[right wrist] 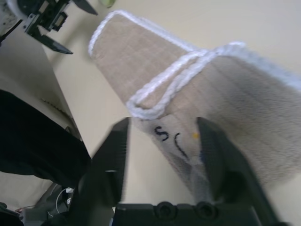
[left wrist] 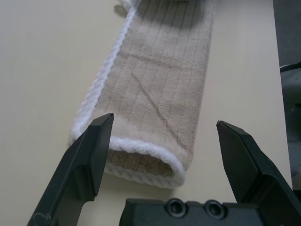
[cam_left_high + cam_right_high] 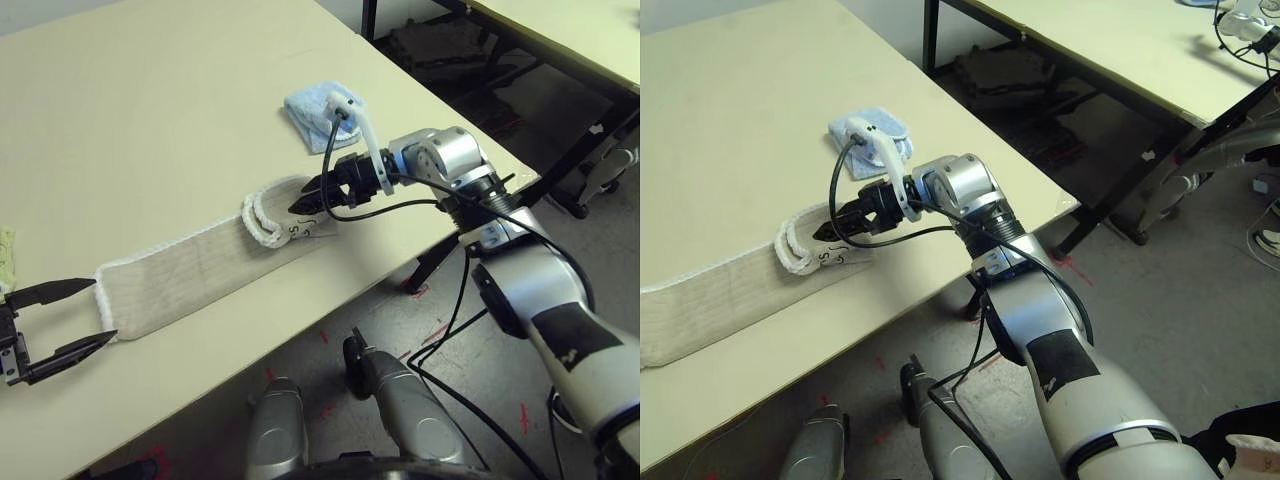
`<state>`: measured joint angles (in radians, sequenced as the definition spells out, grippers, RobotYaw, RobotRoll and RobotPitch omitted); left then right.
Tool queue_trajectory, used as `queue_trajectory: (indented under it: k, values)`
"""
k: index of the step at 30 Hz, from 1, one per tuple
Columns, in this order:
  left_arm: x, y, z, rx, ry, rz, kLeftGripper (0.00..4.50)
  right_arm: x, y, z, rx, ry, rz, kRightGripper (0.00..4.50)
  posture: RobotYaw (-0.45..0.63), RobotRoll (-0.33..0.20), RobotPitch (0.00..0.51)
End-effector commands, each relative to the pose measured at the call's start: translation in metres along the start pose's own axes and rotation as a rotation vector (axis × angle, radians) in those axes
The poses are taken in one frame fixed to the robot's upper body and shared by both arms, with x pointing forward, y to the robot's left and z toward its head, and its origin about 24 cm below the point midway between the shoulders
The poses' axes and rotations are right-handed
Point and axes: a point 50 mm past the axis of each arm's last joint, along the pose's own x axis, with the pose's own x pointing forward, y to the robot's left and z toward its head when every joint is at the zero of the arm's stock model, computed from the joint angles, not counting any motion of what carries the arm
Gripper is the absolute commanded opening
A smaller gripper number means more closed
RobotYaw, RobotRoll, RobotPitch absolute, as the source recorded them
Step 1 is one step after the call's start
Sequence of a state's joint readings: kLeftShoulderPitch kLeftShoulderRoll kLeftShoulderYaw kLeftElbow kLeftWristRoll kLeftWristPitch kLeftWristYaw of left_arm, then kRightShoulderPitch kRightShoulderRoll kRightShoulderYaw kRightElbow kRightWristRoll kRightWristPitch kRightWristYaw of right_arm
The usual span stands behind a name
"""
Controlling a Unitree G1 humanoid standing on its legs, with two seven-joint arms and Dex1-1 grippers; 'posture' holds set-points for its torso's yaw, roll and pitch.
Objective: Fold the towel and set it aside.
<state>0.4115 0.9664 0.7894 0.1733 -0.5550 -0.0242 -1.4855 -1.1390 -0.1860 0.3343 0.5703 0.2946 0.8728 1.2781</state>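
The towel (image 3: pixel 190 270) lies on the table as a long narrow beige strip with white edging, running from near left to middle right. My left gripper (image 3: pixel 105 312) is open at the strip's left end, its fingers (image 2: pixel 96 146) standing on either side of that end just short of it. My right gripper (image 3: pixel 297 205) is at the other end, where the edging curls into a loop (image 1: pixel 160 94). Its fingers (image 1: pixel 115 155) are partly apart around the corner with black embroidery (image 1: pixel 171 139), and one finger overlaps the cloth.
A small folded light-blue towel (image 3: pixel 315 115) lies behind my right gripper. A sliver of lime-green cloth (image 3: pixel 5 255) shows at the far left. The table's front edge (image 3: pixel 300 315) runs close along the towel, with floor below. Another table (image 3: pixel 1120 50) stands at the right.
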Motion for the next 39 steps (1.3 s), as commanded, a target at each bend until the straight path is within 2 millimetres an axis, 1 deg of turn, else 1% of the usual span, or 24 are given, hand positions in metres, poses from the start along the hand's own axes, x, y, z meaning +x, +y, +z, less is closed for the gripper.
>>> queue_trajectory:
  k: [1,4,5,8,14,21,23,27,30,33,35,37,39]
  values:
    - [-0.001,-0.001,0.000,-0.007,0.009,-0.002,4.50,0.012,0.002,-0.007,-0.054,0.001,0.005,1.50,0.02,0.000,0.245]
    - [-0.002,-0.002,0.000,-0.008,0.008,0.000,4.50,0.018,0.003,-0.015,-0.071,-0.001,0.001,0.34,0.02,0.000,0.246]
    - [-0.002,-0.002,0.000,-0.008,0.008,0.000,4.50,0.019,0.003,-0.019,-0.088,0.007,0.000,0.04,0.02,0.000,0.245]
    - [-0.002,-0.003,0.000,-0.009,0.009,-0.001,4.50,0.023,0.004,-0.024,-0.105,0.012,-0.005,0.04,0.02,0.000,0.244]
    - [0.000,-0.003,0.000,-0.005,0.006,-0.004,4.50,0.029,0.001,-0.027,-0.123,-0.013,-0.054,0.04,0.01,0.000,0.243]
    - [0.001,-0.003,0.000,-0.005,0.004,-0.007,4.50,0.031,0.004,-0.028,-0.121,-0.024,-0.031,0.04,0.02,0.000,0.240]
    - [0.001,-0.003,0.000,-0.006,0.006,-0.007,4.50,0.027,0.007,-0.024,-0.105,-0.044,0.001,0.04,0.02,0.000,0.240]
    - [-0.001,-0.002,0.000,-0.007,0.010,-0.003,4.50,0.007,0.020,-0.014,-0.033,-0.083,0.173,0.04,0.02,0.000,0.238]
    - [-0.003,-0.001,0.000,-0.008,0.013,0.000,4.50,-0.009,0.024,-0.009,-0.013,-0.062,0.222,0.04,0.01,0.000,0.238]
    - [-0.002,0.000,0.000,-0.008,0.014,-0.001,4.50,-0.022,0.026,0.002,0.018,-0.088,0.260,0.04,0.01,0.000,0.241]
    - [-0.001,0.000,-0.001,-0.008,0.013,-0.002,4.50,-0.023,0.024,0.010,0.029,-0.128,0.249,0.04,0.01,0.000,0.242]
    - [0.000,0.001,-0.001,-0.007,0.011,-0.004,4.50,-0.020,0.016,0.014,0.003,-0.161,0.175,0.04,0.01,0.000,0.242]
    - [0.002,0.001,-0.001,-0.007,0.008,-0.005,4.50,-0.012,0.005,0.013,-0.034,-0.184,0.077,0.04,0.01,0.000,0.242]
